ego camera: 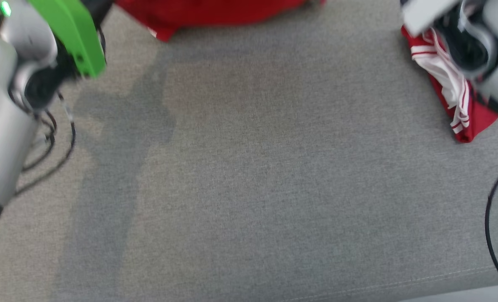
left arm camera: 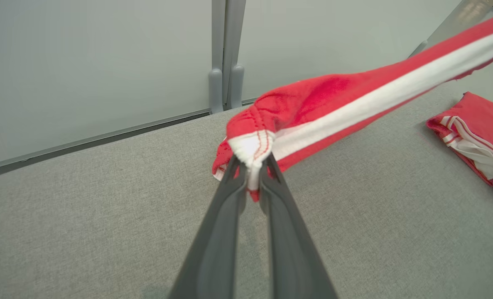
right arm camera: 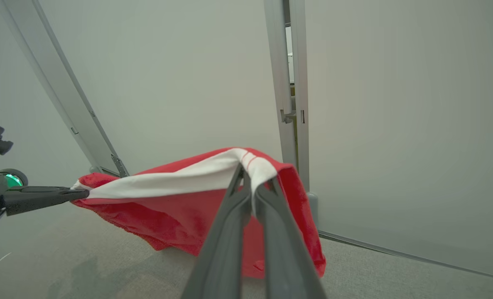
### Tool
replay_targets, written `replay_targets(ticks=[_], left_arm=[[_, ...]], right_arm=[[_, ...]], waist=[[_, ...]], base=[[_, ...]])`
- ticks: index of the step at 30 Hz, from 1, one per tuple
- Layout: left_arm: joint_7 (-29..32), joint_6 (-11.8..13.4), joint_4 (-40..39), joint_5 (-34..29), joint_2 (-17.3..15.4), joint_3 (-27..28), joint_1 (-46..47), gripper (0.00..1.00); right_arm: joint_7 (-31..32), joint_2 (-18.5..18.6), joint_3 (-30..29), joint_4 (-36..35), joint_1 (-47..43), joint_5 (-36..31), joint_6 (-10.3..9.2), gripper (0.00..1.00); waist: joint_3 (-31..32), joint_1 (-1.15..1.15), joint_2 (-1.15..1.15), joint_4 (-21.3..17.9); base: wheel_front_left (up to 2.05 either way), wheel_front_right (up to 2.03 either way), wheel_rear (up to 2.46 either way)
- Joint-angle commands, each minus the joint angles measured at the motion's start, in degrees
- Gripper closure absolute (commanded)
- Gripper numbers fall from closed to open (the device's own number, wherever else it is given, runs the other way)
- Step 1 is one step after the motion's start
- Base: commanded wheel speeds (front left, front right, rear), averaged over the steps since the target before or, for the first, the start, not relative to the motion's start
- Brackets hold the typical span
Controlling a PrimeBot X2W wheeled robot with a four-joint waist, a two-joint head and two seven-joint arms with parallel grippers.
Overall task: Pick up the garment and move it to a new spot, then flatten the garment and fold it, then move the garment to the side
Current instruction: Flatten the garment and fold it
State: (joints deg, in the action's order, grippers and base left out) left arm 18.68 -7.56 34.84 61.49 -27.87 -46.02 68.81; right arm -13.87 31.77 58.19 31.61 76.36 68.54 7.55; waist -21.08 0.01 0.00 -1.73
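L gripper [left arm camera: 251,165] is pinching its long dark fingers tight on the garment [left arm camera: 333,99], at a white ribbed band w/ red stitching. R gripper [right arm camera: 250,185] is clamping the same band's other end. The soft red knit w/ a broad white stripe is hanging stretched btwn them, sagging over the grey woven tabletop [left arm camera: 105,216]. A folded red-and-white piece [left arm camera: 479,133] is lying at the robot's right.

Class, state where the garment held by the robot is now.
In both wrist views, the red garment hangs stretched between the left gripper and the right gripper, above the grey surface.
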Motion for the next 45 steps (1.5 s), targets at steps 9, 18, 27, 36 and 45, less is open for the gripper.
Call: replay_targets(ticks=[9, 18, 27, 36, 45], left_arm=[[7.2, 0.2, -9.1, 10.6, -7.2, -7.8, -20.4, 1.0], [15.0, 2.8, -20.8, 18.9, -13.3, -10.9, -33.5, 1.0], [17.7, 7.1, -32.6, 22.4, -18.8, -12.2, -40.4, 1.0], [20.9, 7.8, -35.3, 25.7, -19.7, -9.4, -35.6, 1.0], [28.4, 8.1, -31.2, 27.9, -16.6, -7.5, -26.0, 1.0]], right_arm=[[12.9, 11.1, 8.9, -8.7, -19.8, 7.7, -0.15, 1.0], [29.4, 18.3, 13.7, -17.4, -31.8, 13.7, -0.18, 1.0], [39.0, 25.5, 13.4, -26.1, -36.2, 15.7, -0.18, 1.0], [44.2, 22.0, 9.0, -24.9, -29.0, 18.1, -0.13, 1.0], [54.9, 14.4, 5.7, -11.8, -14.4, 19.1, -0.14, 1.0]], waist=[[15.4, -0.01, 0.0, -0.5], [20.8, -0.01, 0.0, -1.4], [21.5, -0.01, 0.0, -1.1], [17.8, -0.01, 0.0, 0.4], [8.0, -0.01, 0.0, 5.0]], base=[[0.0, 0.0, 0.0], [0.0, 0.0, 0.0], [0.0, 0.0, 0.0], [0.0, 0.0, 0.0], [0.0, 0.0, 0.0]])
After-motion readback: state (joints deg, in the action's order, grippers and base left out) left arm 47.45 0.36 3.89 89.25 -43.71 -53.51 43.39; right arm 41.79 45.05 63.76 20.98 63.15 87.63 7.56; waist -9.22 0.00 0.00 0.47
